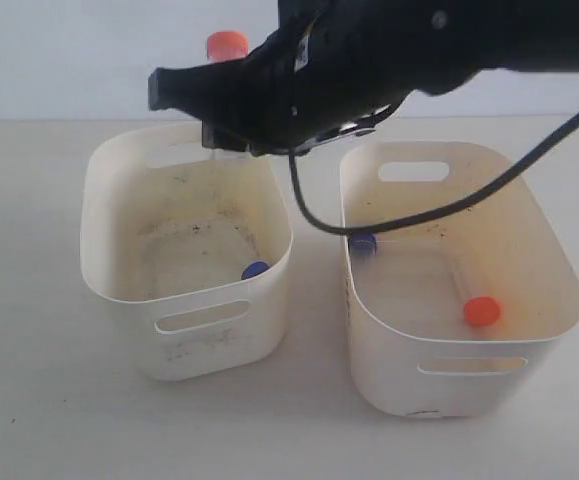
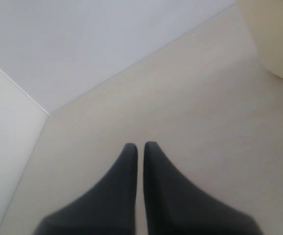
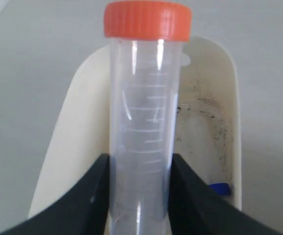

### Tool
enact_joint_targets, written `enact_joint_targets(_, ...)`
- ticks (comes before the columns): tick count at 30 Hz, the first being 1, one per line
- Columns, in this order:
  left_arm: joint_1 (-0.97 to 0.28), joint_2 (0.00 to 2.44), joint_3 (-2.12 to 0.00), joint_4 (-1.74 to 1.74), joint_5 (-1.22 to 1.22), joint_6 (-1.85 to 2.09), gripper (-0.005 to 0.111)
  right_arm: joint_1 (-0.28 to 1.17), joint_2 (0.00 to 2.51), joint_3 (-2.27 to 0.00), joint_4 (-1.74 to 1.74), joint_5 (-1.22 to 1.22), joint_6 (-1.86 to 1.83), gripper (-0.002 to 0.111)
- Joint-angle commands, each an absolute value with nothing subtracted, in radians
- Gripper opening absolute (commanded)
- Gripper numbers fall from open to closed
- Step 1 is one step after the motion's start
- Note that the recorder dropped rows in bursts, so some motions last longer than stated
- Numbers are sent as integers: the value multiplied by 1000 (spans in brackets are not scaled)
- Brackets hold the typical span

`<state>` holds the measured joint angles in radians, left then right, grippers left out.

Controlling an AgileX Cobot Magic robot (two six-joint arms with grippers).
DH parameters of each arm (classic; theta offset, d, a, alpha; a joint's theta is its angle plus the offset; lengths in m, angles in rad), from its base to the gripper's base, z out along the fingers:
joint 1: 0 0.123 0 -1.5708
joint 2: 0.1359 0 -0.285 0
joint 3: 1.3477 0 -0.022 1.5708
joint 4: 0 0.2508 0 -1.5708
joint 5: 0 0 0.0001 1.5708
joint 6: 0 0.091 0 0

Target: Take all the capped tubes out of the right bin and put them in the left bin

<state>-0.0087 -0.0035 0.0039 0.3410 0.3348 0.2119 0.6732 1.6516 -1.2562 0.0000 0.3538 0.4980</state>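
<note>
My right gripper (image 1: 207,112) (image 3: 140,166) reaches across the middle and hangs over the far rim of the left bin (image 1: 209,350) (image 3: 68,127). It is shut on a clear capped tube (image 3: 143,112), held upright, its orange cap (image 1: 227,45) (image 3: 147,19) uppermost. A blue-capped tube (image 1: 255,270) (image 3: 220,188) lies inside the speckled left bin. In the right bin (image 1: 389,370) lie a blue-capped tube (image 1: 362,242) and an orange-capped tube (image 1: 481,310). My left gripper (image 2: 140,147) is shut with nothing between its fingers, above bare table; it does not show in the exterior view.
The right arm's black cable (image 1: 409,215) loops down over the right bin's near-left rim. A cream bin wall (image 2: 278,39) fills one corner of the left wrist view; which bin it is I cannot tell. A pale wall stands behind the table.
</note>
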Motion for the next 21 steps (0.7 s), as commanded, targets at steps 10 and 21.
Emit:
enact_joint_targets(10,-10,0,0,338,330,211,4,697,1756,-1258,0,303,441,64)
enact_joint_targets(21,-10,0,0,338,330,211,4,695,1754,-1427,-35,571,333,54)
